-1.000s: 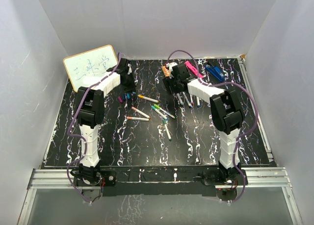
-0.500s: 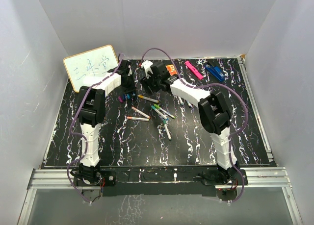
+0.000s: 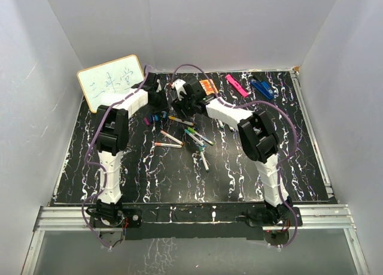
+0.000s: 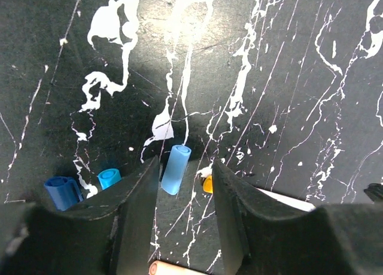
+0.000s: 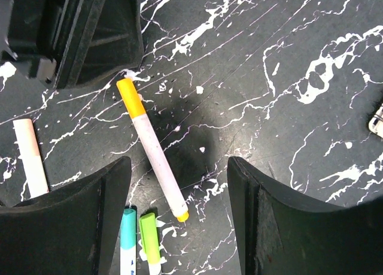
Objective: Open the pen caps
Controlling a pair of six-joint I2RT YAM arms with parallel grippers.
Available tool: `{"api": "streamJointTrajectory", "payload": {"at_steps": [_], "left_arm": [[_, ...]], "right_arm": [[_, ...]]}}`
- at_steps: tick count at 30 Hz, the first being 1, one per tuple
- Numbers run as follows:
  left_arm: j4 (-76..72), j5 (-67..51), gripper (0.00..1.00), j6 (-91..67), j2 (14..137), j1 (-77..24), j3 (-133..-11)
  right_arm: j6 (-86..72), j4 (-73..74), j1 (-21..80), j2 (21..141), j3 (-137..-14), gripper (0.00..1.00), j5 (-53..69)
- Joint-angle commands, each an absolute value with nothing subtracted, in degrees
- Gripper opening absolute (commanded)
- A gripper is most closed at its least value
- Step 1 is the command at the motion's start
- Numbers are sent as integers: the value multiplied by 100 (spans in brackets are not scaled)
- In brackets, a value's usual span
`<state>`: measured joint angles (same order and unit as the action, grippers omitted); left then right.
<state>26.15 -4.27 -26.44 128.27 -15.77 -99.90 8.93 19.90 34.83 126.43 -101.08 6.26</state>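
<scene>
Black marbled counter [image 3: 239,167], top view: left gripper [image 3: 157,104] and right gripper [image 3: 181,106] are crowding above scattered pens [image 3: 192,137]. Left wrist: it's straddling a loose pale-blue cap [image 4: 178,161], narrowly parted. Right wrist: it's gaping wide over the yellow-capped pen [image 5: 157,161], whose round barrel may roll aside, risking a collision.

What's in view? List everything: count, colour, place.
Whiteboard: one, white, far left.
Bar: one, pink, far edge.
Clip: one, dark blue, right of bar.
Pens: several, pale, mixed caps, centre.
Loose caps: at least three, blue, by left claw.
Table: one, black marbled.
Left claw: one, black, open over one loose cap.
Right claw: one, black, open over yellow-capped pen.
</scene>
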Motion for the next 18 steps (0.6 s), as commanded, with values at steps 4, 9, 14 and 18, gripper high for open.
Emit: {"api": "streamJointTrajectory", "payload": {"at_steps": [4, 9, 14, 18], "left_arm": [[2563, -736, 46, -2969, 11815, -1147, -9962], [1743, -937, 70, -3112, 10815, -992, -9309], [946, -1224, 98, -3376, 9879, -886, -8467], [715, -1449, 98, -3455, 9480, -847, -8121]], "right_arm": [[958, 1712, 3558, 12459, -9790, 63, 778], [949, 1668, 3604, 12478, -9649, 62, 776], [949, 1661, 3643, 12570, -9663, 62, 669], [949, 1684, 3647, 12698, -9754, 60, 664]]}}
